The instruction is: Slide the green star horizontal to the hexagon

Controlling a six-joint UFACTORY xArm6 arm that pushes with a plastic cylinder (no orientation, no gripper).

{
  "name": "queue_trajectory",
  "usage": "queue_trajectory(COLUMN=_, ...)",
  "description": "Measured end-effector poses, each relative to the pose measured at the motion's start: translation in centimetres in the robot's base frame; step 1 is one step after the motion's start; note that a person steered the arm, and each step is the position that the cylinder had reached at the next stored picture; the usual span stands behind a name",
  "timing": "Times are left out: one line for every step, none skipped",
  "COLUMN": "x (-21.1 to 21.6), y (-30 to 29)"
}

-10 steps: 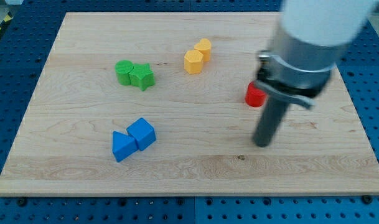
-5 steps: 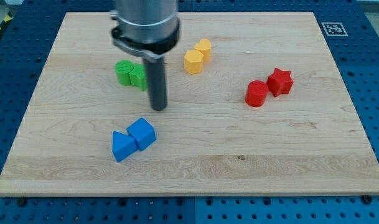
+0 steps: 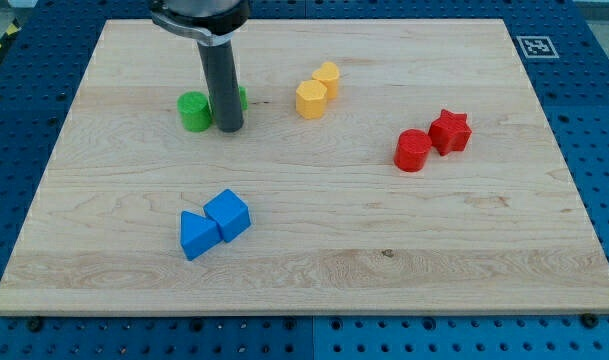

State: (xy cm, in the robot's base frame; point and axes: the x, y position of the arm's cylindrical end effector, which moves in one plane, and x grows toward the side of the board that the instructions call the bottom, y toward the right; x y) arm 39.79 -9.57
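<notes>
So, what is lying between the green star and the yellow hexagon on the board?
In the camera view only bare wood separates the green star, mostly hidden behind my tip, from the yellow hexagon.

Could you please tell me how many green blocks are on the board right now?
2. A green round block sits at the upper left, and the green star is just to its right, mostly hidden behind my rod, whose tip rests in front of it.

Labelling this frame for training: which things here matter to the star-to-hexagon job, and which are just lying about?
Job: green star, mostly hidden behind the rod; yellow hexagon; my tip, just in front of the star.

Lying about: green cylinder, second yellow block, red cylinder, red star, two blue blocks.
</notes>
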Motion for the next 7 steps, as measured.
queue_trajectory(x=2.1, y=-0.5)
queue_trajectory(x=2.2, y=-4.3)
queue_trajectory(x=0.7, y=-7.9)
queue_trajectory(x=-0.6, y=-8.5)
queue_trajectory(x=1.2, y=-8.8)
queue_trajectory(x=2.7, y=-8.7)
queue_trajectory(x=1.7, y=-8.6)
